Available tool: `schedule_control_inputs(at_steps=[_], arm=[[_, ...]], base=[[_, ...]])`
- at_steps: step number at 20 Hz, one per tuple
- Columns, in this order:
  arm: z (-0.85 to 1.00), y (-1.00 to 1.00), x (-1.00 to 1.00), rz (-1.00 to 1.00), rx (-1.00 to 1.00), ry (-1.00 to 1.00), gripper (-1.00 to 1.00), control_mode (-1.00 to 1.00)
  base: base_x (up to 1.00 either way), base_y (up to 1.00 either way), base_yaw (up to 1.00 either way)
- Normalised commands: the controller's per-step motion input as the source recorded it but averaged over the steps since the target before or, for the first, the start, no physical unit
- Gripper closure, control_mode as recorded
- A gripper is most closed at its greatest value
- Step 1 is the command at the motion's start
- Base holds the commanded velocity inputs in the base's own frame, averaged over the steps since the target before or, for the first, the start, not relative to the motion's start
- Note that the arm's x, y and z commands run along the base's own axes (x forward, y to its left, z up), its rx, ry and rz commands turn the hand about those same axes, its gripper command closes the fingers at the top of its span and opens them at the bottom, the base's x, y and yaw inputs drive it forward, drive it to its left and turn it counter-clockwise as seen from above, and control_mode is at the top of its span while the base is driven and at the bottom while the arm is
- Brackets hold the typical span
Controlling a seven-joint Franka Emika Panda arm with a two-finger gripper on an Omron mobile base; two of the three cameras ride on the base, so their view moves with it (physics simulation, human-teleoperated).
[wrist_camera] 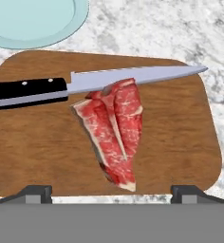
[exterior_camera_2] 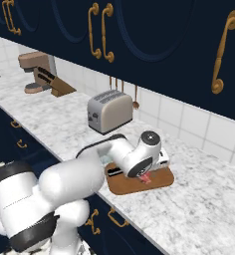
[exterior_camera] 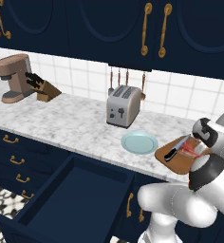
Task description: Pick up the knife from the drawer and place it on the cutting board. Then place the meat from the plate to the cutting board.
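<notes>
Lying on the cutting board (wrist_camera: 42, 142), the meat (wrist_camera: 115, 133) sits mid-board, its upper end touching or slightly overlapping the blade of the knife (wrist_camera: 85, 84). Knife rests flat across the board's far side in the hand view, black handle toward the plate (wrist_camera: 33, 21), tip reaching the opposite edge. Pincer (wrist_camera: 111, 192) hovers above the board with its two tips spread wide apart, nothing between them, meat below the gap.

Left base view: board (exterior_camera: 178, 163) at the bench (exterior_camera: 71, 126) front edge, knife (exterior_camera: 176, 148) and meat (exterior_camera: 192, 151) on it, plate (exterior_camera: 139, 142) bare just beside the board, not touching as far as I can tell. Drawer (exterior_camera: 71, 199) stands pulled out below the bench, inside dark. Toaster (exterior_camera: 123, 105) behind the plate; knife block (exterior_camera: 43, 87) and coffee machine (exterior_camera: 15, 77) far down the bench, close together.

Right base view: arm bends over the board (exterior_camera_2: 139, 182), hiding part of it; a bit of meat (exterior_camera_2: 145, 178) peeks under the wrist. Toaster (exterior_camera_2: 109, 110) near the wall.
</notes>
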Motion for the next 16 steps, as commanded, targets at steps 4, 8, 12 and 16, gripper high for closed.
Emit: schedule_control_inputs(at_steps=[4,8,12,16], arm=[[0.61,0.57,-0.35,0.0,0.0,0.0,-1.0,-1.0],[0.66,0.89,-0.26,0.0,-0.04,0.0,-1.0,-1.0],[0.63,0.83,-0.38,0.0,-0.02,0.0,-1.0,-1.0],[0.63,0.87,-0.5,0.0,-0.03,0.0,-1.0,-1.0]], base=[[0.0,0.0,0.0],[0.0,0.0,0.0],[0.0,0.0,0.0],[0.0,0.0,0.0]])
